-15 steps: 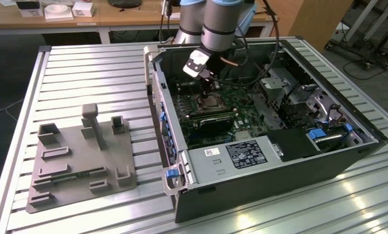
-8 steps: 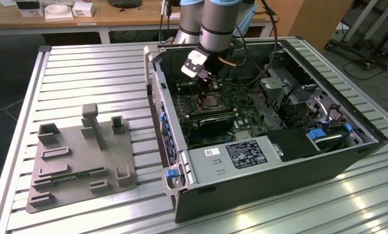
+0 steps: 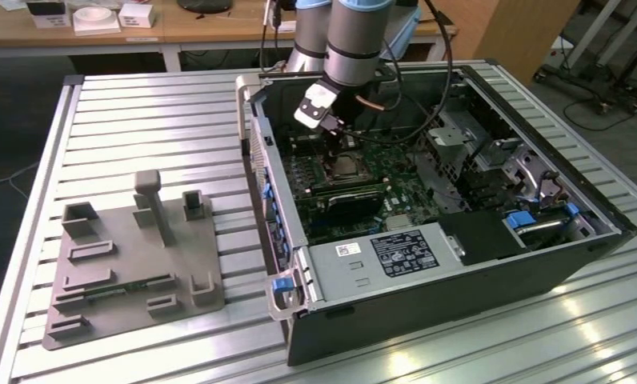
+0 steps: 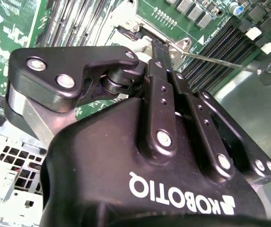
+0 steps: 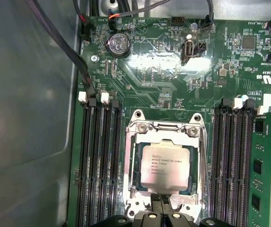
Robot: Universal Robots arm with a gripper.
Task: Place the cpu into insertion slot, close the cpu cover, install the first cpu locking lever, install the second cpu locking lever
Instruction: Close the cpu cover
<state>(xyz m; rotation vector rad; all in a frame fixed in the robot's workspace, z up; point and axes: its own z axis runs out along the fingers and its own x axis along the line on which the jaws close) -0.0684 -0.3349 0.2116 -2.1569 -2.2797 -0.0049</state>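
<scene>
Well, cpu (image 5: 165,165) seated in insertion slot (image 5: 136,166) at motherboard (image 5: 145,85) centre, cpu cover (image 5: 166,127) down. We judge latching left: locking lever (image 4: 220,61) loose. Gripper (image 5: 161,213) pinched narrow, empty, at cover's edge.

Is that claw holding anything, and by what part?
Nothing seems held: the gripper is shut, its tips at the edge of the cpu cover, with the cpu seated inside it.

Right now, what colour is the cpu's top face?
The cpu is silvery-grey metal, clearest in the first wrist view.
</scene>
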